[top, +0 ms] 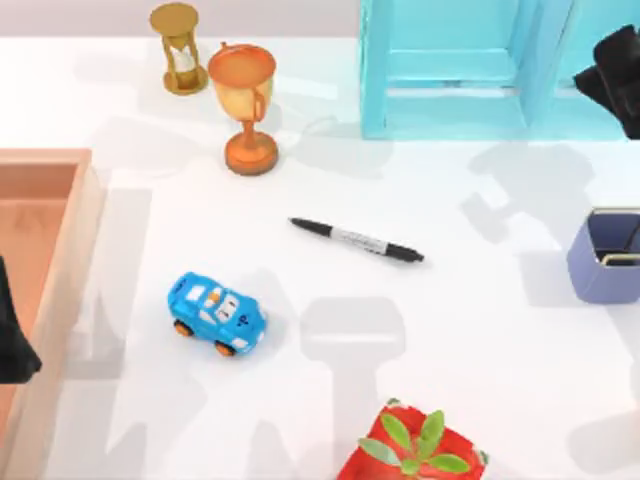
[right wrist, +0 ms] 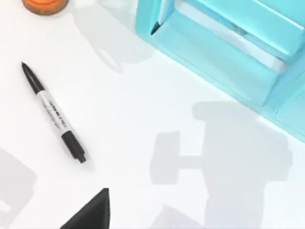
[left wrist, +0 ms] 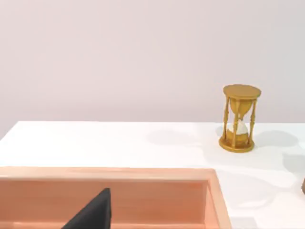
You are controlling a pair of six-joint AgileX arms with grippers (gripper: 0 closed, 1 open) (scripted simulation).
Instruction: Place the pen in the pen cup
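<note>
The pen (top: 357, 240) lies flat on the white table (top: 480, 330) near its middle, pointed tip toward the table's left and far side, blunt end toward the right. Nothing touches it. In the right wrist view the pen (right wrist: 54, 113) lies bare on the table, with a dark tip of the right pincer (right wrist: 90, 212) at the frame's edge, apart from it.

The pen cup (top: 606, 257) stands upright at the table's right edge, well apart from the pen.

The right pincer (top: 612, 72) sits at the far right corner, over the turquoise shelf unit (top: 450, 70), well away from both pen and cup. I cannot tell whether its fingers are apart or together.

The left pincer (top: 14, 330) is parked at the left edge over the wooden tray (top: 60, 250), far from the pen; its state cannot be told either.

An orange trophy (top: 245, 105) and an hourglass (top: 179, 48) stand at the far left, a blue toy car (top: 216, 314) lies near the pen on the left, and a red plant pot (top: 415, 450) stands at the near edge.
</note>
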